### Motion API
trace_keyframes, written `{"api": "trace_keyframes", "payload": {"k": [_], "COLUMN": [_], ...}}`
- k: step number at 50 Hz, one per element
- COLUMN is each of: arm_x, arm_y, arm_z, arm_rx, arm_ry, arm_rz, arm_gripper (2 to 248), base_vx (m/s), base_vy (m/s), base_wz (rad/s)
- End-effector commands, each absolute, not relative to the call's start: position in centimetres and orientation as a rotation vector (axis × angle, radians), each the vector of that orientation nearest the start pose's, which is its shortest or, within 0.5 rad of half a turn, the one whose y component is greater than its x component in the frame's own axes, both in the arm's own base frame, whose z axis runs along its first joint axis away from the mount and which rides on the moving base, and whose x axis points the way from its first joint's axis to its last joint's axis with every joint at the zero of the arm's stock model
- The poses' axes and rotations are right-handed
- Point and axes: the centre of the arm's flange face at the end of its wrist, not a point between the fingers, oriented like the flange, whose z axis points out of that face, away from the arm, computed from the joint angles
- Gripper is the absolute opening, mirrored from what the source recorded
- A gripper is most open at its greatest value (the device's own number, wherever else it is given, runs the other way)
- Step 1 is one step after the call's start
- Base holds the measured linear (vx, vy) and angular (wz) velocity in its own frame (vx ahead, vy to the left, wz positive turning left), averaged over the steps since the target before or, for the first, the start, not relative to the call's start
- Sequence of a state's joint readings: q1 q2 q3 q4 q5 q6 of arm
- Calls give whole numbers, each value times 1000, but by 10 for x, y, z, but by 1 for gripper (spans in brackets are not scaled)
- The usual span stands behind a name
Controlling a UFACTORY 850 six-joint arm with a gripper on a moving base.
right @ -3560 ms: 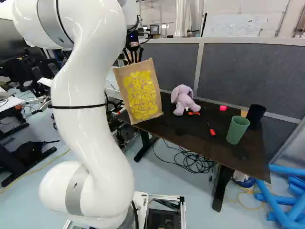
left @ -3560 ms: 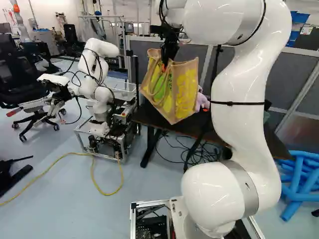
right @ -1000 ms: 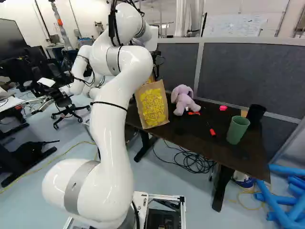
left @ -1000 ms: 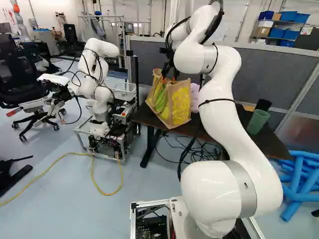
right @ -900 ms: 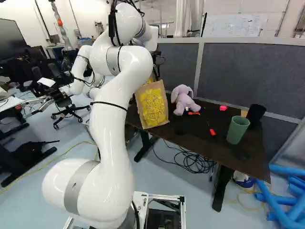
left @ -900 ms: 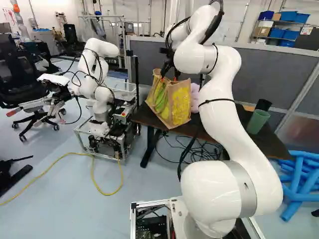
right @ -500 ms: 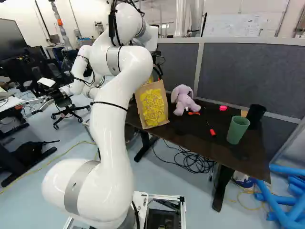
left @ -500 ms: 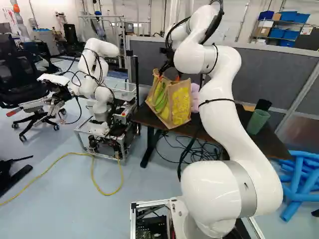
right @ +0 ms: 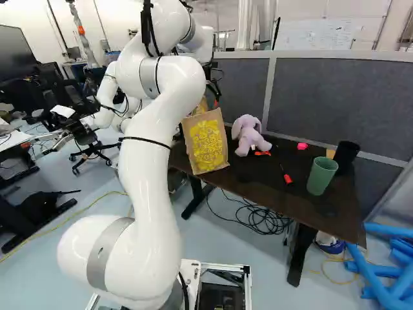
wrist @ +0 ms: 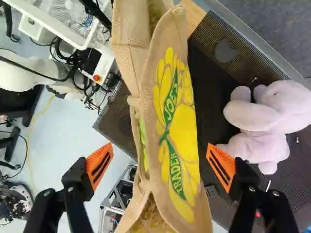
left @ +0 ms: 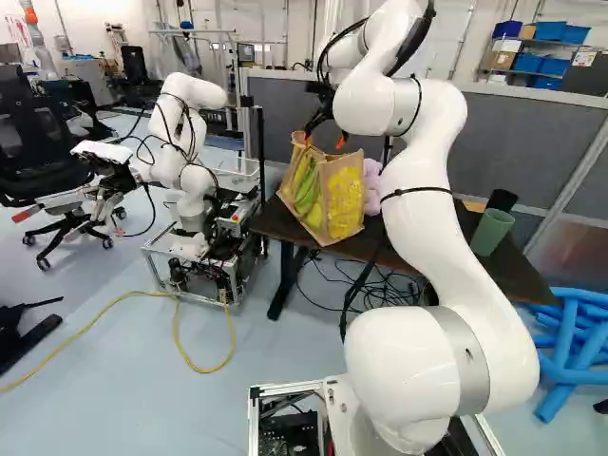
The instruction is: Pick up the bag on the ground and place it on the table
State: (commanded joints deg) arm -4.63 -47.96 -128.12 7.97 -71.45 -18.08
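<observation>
Just above the bag's top in the left base view is my gripper, its orange-padded fingers spread. The tan bag with yellow print stands on the near-left end of the dark table. In the wrist view, the gripper is open, with the bag passing between its two fingers and clear space beside each pad. One handle hangs down the bag's side. In the right base view my arm hides the fingers and part of the bag.
On the table are a lilac plush toy, a red-handled tool, a pink item, a green cup and a black cup. A grey partition runs behind. Another robot stands left of the table.
The bag, earlier hanging from the gripper, came down onto the table. Over the last second the fingers spread and let it go, and the gripper rose slightly. The bag stayed put; the base has not moved.
</observation>
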Motion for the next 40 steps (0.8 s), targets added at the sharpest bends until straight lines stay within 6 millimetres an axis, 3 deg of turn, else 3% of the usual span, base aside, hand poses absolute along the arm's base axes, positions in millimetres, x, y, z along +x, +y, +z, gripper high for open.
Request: {"api": "trace_keyframes", "payload": {"k": [40], "arm_x": [725], "arm_y": [-53], "arm_z": [671], "arm_rx": [-3087], "arm_ry": [-346], "arm_rz": [-359], "arm_gripper": [247], "base_vx": [0], "base_vy": [0], "base_wz": [0]}}
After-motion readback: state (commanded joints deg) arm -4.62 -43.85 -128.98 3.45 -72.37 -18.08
